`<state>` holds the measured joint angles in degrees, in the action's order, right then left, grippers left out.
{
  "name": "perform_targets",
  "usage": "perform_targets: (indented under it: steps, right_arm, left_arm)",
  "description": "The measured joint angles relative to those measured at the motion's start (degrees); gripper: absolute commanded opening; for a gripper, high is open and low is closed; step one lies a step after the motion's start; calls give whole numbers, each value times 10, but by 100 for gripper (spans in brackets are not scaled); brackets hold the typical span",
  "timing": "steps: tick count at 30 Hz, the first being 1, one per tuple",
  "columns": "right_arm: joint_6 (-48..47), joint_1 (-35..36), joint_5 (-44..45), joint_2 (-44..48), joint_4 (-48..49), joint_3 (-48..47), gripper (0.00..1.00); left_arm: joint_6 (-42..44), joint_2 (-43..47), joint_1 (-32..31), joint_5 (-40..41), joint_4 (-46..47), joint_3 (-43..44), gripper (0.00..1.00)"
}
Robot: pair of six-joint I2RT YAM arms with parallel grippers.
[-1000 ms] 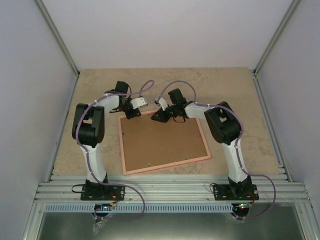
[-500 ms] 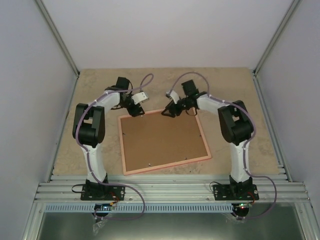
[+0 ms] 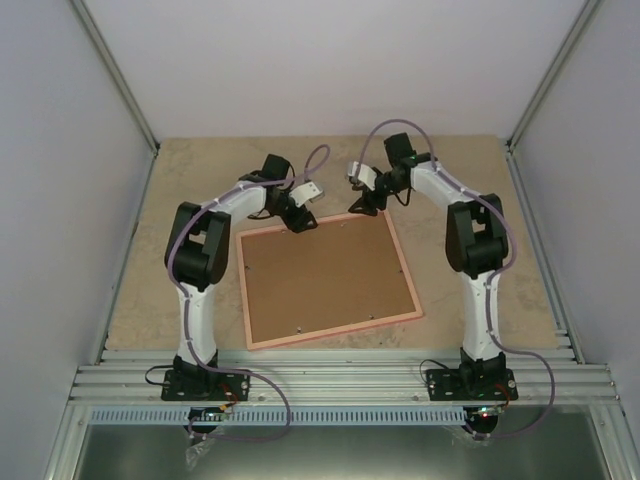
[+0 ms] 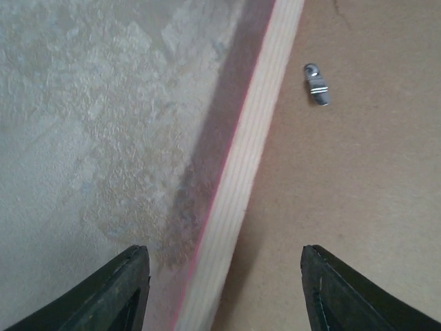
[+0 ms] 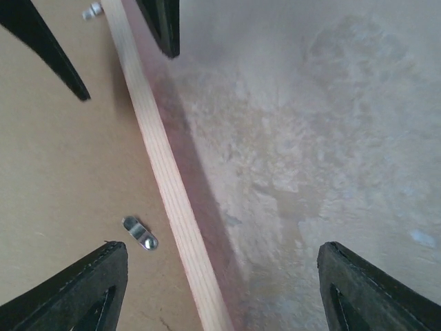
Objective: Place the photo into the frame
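Note:
The pink frame lies face down on the table, and its brown backing board fills it. The photo is out of view. My left gripper hovers open over the frame's far left edge. In the left wrist view the pale rail runs between the spread fingers, untouched. My right gripper hovers open over the far right part of that edge. The right wrist view shows the rail between its fingers, also untouched.
Small metal turn clips sit on the backing board near the rail. Speckled beige tabletop surrounds the frame. White walls close the cell at the back and sides. The left gripper's dark fingers show at the top of the right wrist view.
Both grippers have opened and let go of the frame's far edge. They have moved to the right, the right one also toward the back of the table, and the frame now lies flat.

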<state>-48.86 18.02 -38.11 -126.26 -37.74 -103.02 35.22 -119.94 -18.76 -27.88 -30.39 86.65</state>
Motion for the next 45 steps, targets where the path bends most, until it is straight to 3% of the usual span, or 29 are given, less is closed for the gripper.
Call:
perform_targets:
  steps: [8,18,22,35,45]
  right_arm:
    - [-33,10,22,-75,-40,-21,67]
    - [-41,29,22,-74,-15,3,55]
    - [-39,35,22,-73,-5,7,50]
    - [-18,40,37,-73,24,7,18]
    - [-9,43,51,-70,33,8,15]
  left_arm:
    - [-26,-31,-6,32,4,6,61]
    - [0,-15,-27,75,30,-18,40]
    - [6,-12,-27,77,38,-23,39]
    - [18,-5,-27,78,65,-40,36]
    - [21,-5,-27,84,75,-42,39]
